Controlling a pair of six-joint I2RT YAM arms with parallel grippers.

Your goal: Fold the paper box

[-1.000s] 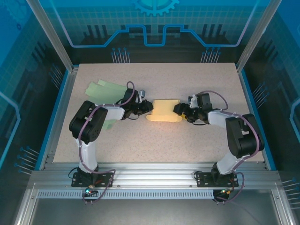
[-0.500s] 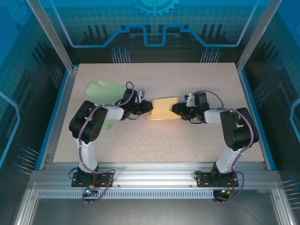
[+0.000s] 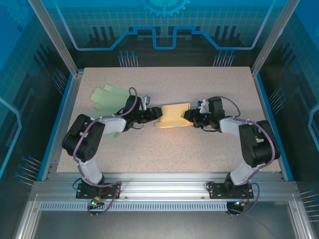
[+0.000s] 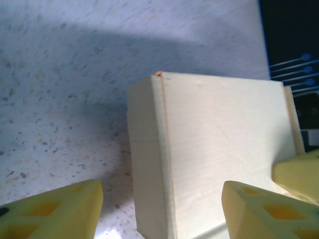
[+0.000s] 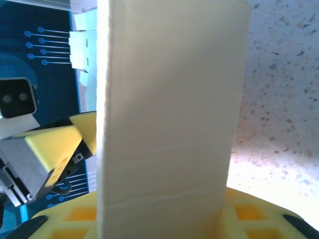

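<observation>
Paper box (image 4: 214, 154) is straddled by left gripper (image 4: 162, 206), jaws held wide, one finger seen clear of it. Its right edge is clamped by right gripper (image 3: 189, 116).

Left fingers (image 4: 55, 211) have opened off the paper box (image 3: 173, 115).

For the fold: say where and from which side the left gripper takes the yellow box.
Yellow box: left end, from the left. The left gripper, open, straddles its folded corner there; the right gripper seems to hold the other end.
</observation>
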